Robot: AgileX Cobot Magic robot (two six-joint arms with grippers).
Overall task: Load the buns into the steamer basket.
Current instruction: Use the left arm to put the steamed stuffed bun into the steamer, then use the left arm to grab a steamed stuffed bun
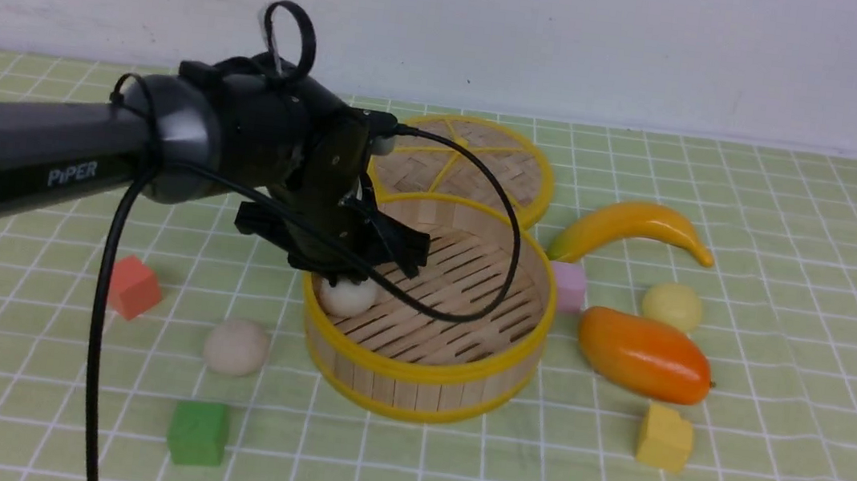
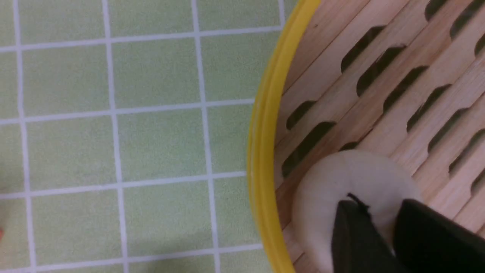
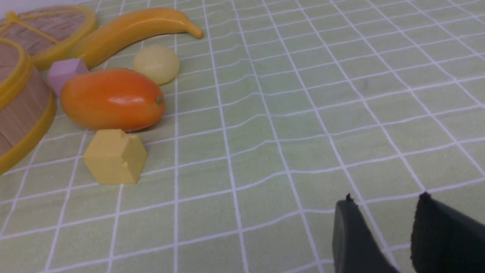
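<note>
We see the left arm (image 1: 26,162) reach in from the left edge, its forearm nearly level and the wrist bent downward, so that the left gripper (image 1: 340,272) hangs inside the left part of the steamer basket (image 1: 421,373). Its jaws stand a little apart. In the left wrist view the off-white bun (image 2: 352,174) shows through the narrow gap between them, just beyond the fingertips. We cannot tell whether the tips touch it.

That bun (image 1: 347,297) rests on the slatted floor, close against the basket's left wall. It is round, so we find no long axis and no heading. The basket itself is round too, standing flat with its open side up and its floor slats running from near left to far right.

A beige bun (image 1: 236,346) lies on the cloth to the near left of the basket. The pale yellow bun (image 1: 672,306) lies well to the right, between the banana (image 1: 632,225) and the mango (image 1: 643,355).

The right gripper (image 3: 386,199) appears only in its own wrist view, low over bare cloth, its jaws spread with nothing between them.
</note>
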